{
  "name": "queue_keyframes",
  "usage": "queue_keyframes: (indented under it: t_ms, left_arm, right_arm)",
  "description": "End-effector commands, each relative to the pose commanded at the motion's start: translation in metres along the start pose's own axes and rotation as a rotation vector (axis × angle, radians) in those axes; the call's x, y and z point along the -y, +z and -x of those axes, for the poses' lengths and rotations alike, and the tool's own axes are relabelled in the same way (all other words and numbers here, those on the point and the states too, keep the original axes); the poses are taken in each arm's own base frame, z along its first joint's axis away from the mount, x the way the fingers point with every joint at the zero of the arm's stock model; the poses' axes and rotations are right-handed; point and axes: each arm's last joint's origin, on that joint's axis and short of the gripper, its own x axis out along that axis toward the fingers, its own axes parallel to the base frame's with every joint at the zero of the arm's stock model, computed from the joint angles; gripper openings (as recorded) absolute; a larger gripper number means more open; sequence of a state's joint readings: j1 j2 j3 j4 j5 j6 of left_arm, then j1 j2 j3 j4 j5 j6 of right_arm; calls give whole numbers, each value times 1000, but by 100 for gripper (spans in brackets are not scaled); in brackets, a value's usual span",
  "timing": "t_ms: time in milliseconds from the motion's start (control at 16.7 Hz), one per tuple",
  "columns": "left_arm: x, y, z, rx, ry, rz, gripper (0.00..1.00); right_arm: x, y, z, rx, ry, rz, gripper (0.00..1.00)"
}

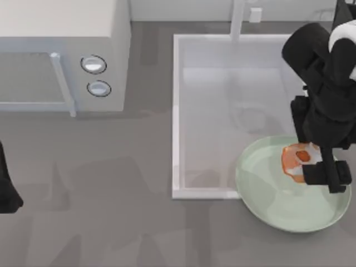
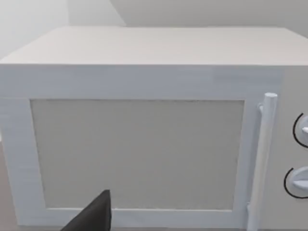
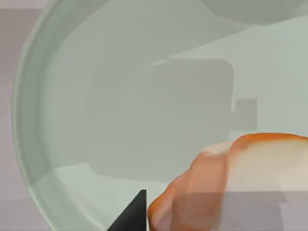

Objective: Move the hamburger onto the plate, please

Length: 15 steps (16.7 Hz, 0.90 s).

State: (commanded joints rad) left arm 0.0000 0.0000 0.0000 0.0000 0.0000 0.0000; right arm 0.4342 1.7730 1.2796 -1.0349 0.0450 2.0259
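My right gripper (image 1: pixel 307 163) pinches the small orange, white-patched hamburger (image 1: pixel 296 159) over the glossy pale green round plate (image 1: pixel 267 194); I judge lowering and letting go comes next.

No text, label, brand, number or sign can be read anywhere. The microwave (image 1: pixel 64 53) has a blank door and casing, and its two round dials (image 1: pixel 93 64) carry no markings; the plate (image 1: pixel 267 194) and the sink (image 1: pixel 222 111) are plain too.
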Motion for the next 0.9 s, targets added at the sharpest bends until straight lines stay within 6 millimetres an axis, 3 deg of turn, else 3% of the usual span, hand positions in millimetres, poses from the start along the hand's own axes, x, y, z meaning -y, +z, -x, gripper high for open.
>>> queue_keyframes:
  t_ms: [360,720,900]
  left_arm:
    - [0,0,0,0,0,0,100]
    - [0,0,0,0,0,0,100]
    - [0,0,0,0,0,0,100]
  right_arm:
    - [0,1,-2,2,-6,-2,0]
    - [-1,-2,-40,-1,1,0,0]
    - [0,-2,-45,0,0,0,0]
